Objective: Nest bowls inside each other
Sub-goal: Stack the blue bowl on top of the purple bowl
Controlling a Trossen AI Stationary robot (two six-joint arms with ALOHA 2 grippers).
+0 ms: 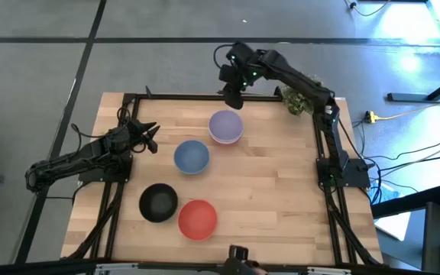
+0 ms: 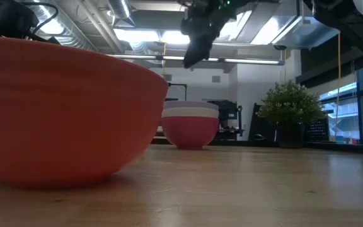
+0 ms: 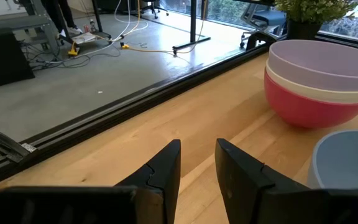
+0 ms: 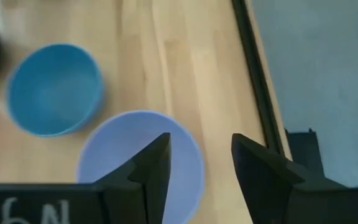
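A stack of three bowls stands near the table's far edge: lavender on top, white in the middle, crimson-pink at the bottom, as the low view shows. The blue bowl, the black bowl and the red-orange bowl each sit alone on the wood. My right gripper hangs open and raised above the far side of the stack; its wrist view looks down on the lavender bowl. My left gripper is open and low at the table's left, pointing toward the blue bowl and the stack.
A green potted plant stands at the table's far right corner. A black frame rail runs along the far edge. The red-orange bowl sits close to the near edge. Bare wood lies to the right of the bowls.
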